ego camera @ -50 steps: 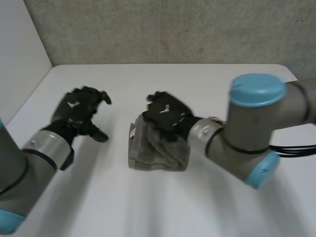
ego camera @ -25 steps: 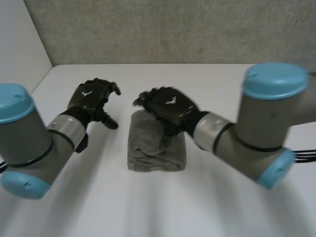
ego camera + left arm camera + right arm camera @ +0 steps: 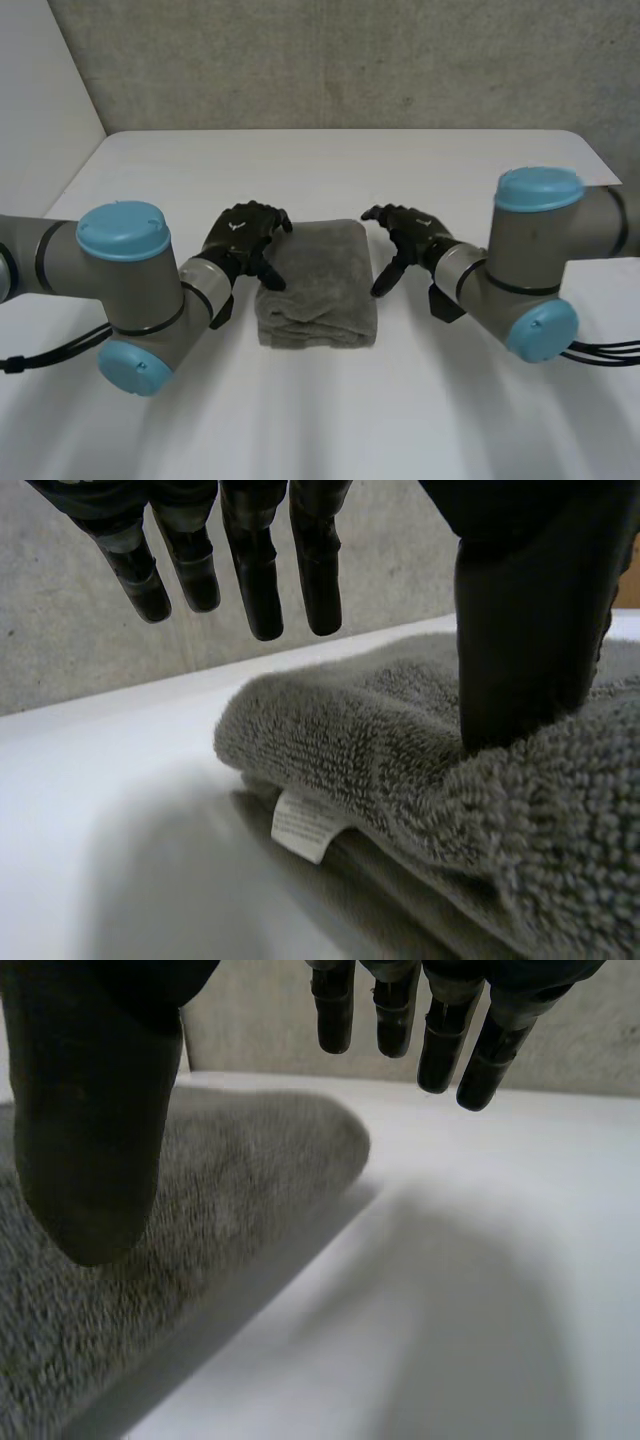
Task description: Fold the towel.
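Note:
A grey towel point(image 3: 318, 285) lies folded in a thick rectangle at the middle of the white table point(image 3: 330, 160). My left hand point(image 3: 243, 236) sits at the towel's left edge, open. In the left wrist view its thumb point(image 3: 528, 630) rests on the towel point(image 3: 380, 740) while the fingers point(image 3: 258, 575) hang straight above the far edge. A white label point(image 3: 300, 826) shows between the layers. My right hand point(image 3: 408, 236) hovers at the towel's right edge, open. Its thumb point(image 3: 90, 1130) is just over the towel point(image 3: 240, 1160) and its fingers point(image 3: 440, 1030) are spread above bare table.
A grey wall point(image 3: 330, 60) rises behind the table's far edge. Both arms point(image 3: 125, 290) reach inward from the sides, elbows low near the front. Bare table lies in front of and behind the towel.
My right hand came off the top of the towel, opened and moved to its right side. My left hand moved right to the towel's left edge. The towel now lies flat.

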Available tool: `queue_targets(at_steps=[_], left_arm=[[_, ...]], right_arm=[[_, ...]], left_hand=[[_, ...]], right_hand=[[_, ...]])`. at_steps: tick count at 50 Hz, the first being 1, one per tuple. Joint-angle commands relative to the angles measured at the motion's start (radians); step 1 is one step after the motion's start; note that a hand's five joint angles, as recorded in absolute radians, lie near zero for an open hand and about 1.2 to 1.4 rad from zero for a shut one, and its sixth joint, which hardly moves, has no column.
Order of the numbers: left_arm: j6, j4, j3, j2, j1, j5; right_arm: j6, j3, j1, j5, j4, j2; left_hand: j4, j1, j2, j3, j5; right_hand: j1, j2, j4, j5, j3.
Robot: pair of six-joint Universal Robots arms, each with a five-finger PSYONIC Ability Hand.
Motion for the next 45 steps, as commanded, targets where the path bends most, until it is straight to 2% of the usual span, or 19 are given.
queue_targets(at_steps=[1,6,12,17,22,24,29,36,38,39,41,42,45], left_arm=[[0.014,0.003,-0.014,-0.015,0.005,0.0],[0.047,0.004,-0.028,-0.032,0.002,-0.002],[0.059,0.004,-0.034,-0.044,-0.001,-0.005],[0.06,-0.005,-0.035,-0.01,0.002,-0.014],[0.054,-0.014,-0.048,0.081,0.011,-0.017],[0.051,-0.019,-0.055,0.118,0.011,-0.017],[0.047,-0.04,-0.065,0.239,0.009,-0.019],[0.019,-0.071,-0.043,0.369,0.009,-0.055],[0.005,-0.106,-0.004,0.404,0.006,-0.11],[0.005,-0.106,-0.003,0.404,0.006,-0.111],[0.005,-0.198,0.053,0.421,0.012,-0.172],[0.005,-0.198,0.053,0.421,0.012,-0.172],[0.004,-0.314,0.121,0.421,0.012,-0.198]], right_arm=[[-0.007,-0.051,0.046,0.031,-0.001,0.089],[-0.049,-0.075,0.072,0.06,0.002,0.118],[-0.223,-0.085,0.103,0.107,-0.001,0.132],[-0.244,-0.062,0.105,0.152,0.001,0.099],[-0.265,-0.033,0.098,0.222,0.002,-0.027],[-0.294,0.003,0.094,0.279,0.004,-0.119],[-0.357,0.062,0.08,0.337,0.002,-0.242],[-0.382,0.087,0.062,0.347,0.002,-0.34],[-0.385,0.087,0.049,0.347,0.002,-0.359],[-0.385,0.084,0.031,0.347,0.004,-0.378],[-0.38,0.078,0.013,0.347,0.005,-0.4],[-0.382,0.07,-0.006,0.347,0.011,-0.418],[-0.377,0.044,-0.024,0.341,0.057,-0.452]], left_hand=[[-0.055,-0.079,-0.052,-0.045,-0.01],[-0.055,-0.079,-0.052,-0.045,-0.01],[-0.055,-0.082,-0.055,-0.045,-0.013],[-0.055,-0.146,-0.119,-0.045,-0.078],[-0.055,-0.234,-0.207,-0.045,-0.165],[-0.055,-0.269,-0.243,-0.045,-0.201],[-0.055,-0.287,-0.261,-0.045,-0.219],[-0.055,-0.287,-0.261,-0.045,-0.219],[-0.055,-0.287,-0.261,-0.045,-0.219],[-0.055,-0.287,-0.261,-0.045,-0.219],[-0.055,-0.287,-0.261,-0.045,-0.219],[-0.055,-0.287,-0.261,-0.045,-0.219],[-0.055,-0.287,-0.261,-0.045,-0.219]], right_hand=[[-0.057,-0.078,-0.053,-0.062,-0.032],[-0.057,-0.078,-0.053,-0.062,-0.032],[-0.057,-0.078,-0.053,-0.062,-0.032],[-0.057,-0.078,-0.053,-0.062,-0.032],[-0.057,-0.078,-0.053,-0.062,-0.032],[-0.057,-0.078,-0.053,-0.062,-0.032],[-0.057,-0.078,-0.053,-0.062,-0.032],[-0.057,-0.078,-0.053,-0.062,-0.032],[-0.057,-0.078,-0.053,-0.062,-0.032],[-0.057,-0.078,-0.053,-0.062,-0.032],[-0.057,-0.078,-0.053,-0.062,-0.032],[-0.057,-0.078,-0.053,-0.062,-0.032],[-0.057,-0.078,-0.053,-0.062,-0.032]])
